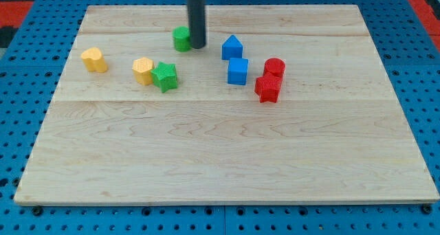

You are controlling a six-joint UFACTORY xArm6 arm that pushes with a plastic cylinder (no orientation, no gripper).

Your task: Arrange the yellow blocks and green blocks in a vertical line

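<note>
Camera view, board [227,159] and contents.

Item: the tip [197,46] of the rod. It is sitting at the view's top, touching the right side of a green block [181,38], probably so as to push it leftward or hold it in place. There is no pincer on this arm (only the rod), so nothing is being gripped.

Item: second green block [165,77], star-like in shape. It is lying below and slightly left of the first, touching a yellow block [144,70] on its left.

Item: second yellow block [94,59], lying apart toward the view's left edge.

Judgement: the two greens are already sitting roughly one above the other, so a column seems to be forming there; both yellows are still waiting to be brought in.

Item: blue blocks, one house-shaped [232,47], one cube [238,71], lying in line right of centre.

Item: red blocks [274,67] and [267,88], touching, further right, out of the work.
</note>
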